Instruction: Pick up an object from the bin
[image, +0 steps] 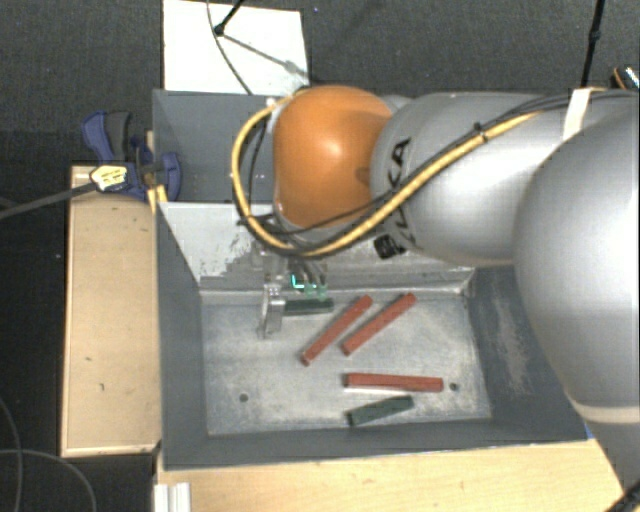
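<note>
Camera view, from above: gripper low at the back-left of the grey bin, close under the back wall. Largely hidden beneath the orange wrist cover and looped cables; open or closed, cannot tell. Just beside it, a short dark green stick, left end lost behind the gripper, long axis left to right along the back wall. Right of that, two red sticks side by side, slanting up to the right. Nearer the front, a level red stick. Just below it, a second dark green stick, slightly tilted.
</note>
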